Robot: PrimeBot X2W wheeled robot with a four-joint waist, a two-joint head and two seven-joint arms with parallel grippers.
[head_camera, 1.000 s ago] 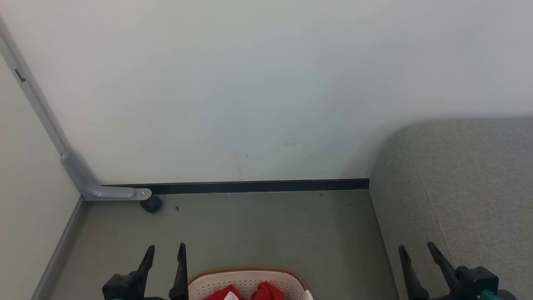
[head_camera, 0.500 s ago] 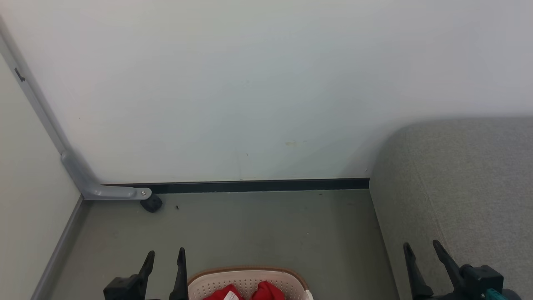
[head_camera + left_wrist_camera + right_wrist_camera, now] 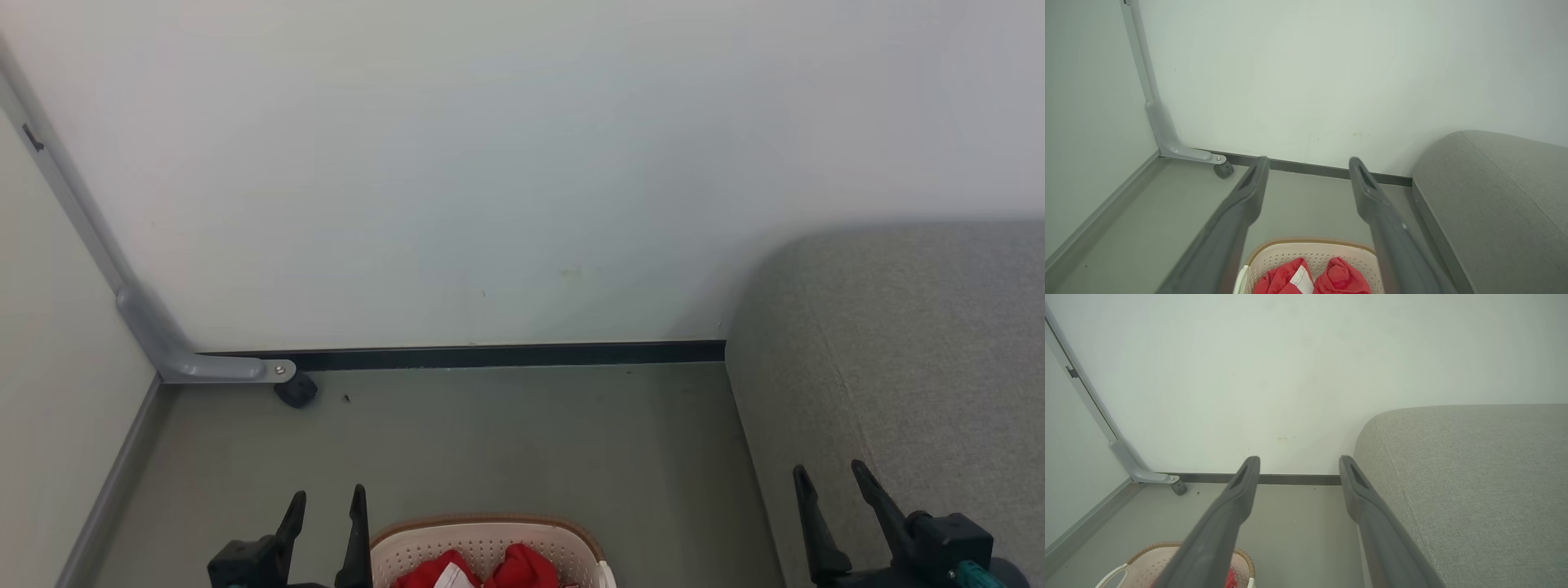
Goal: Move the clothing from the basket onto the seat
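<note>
Clothing (image 3: pixel 522 567) sat in the basket (image 3: pixel 490 541) at six o'clock, none on the seat (image 3: pixel 898 367) at three, left claw (image 3: pixel 327 492) and right claw (image 3: pixel 829 467) spread.

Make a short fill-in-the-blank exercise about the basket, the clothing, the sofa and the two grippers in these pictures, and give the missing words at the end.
1. The clothing in the basket is ____ in colour.
2. The grey seat stands on the robot's ____ side of the basket.
3. The left gripper and the right gripper have their fingers ____ and hold nothing.

Missing words: red; right; open.
</note>
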